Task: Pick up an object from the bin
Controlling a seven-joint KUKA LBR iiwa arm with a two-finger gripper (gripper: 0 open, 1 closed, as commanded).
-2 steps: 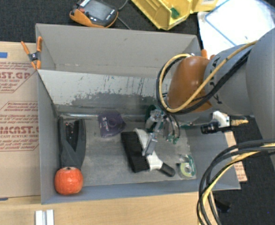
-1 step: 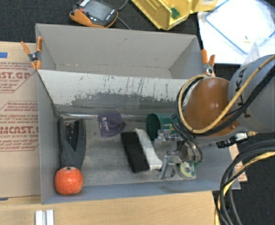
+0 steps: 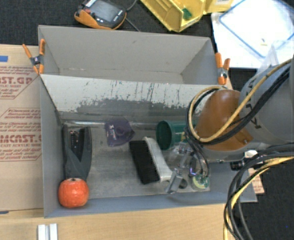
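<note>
The pincer (image 3: pixel 177 180) is set by the bin's (image 3: pixel 121 59) near right corner. The black-and-white brush (image 3: pixel 148 162) lies just beside it, toward the left wall, long axis near-to-far. Whether the pincer is apart or together cannot be told.

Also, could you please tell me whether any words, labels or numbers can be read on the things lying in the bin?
None can be read.
The purple thing has a small pale spot, too blurred to read as a mark.
The black brush, green cup, orange ball and dark grey tool show no lettering.
</note>
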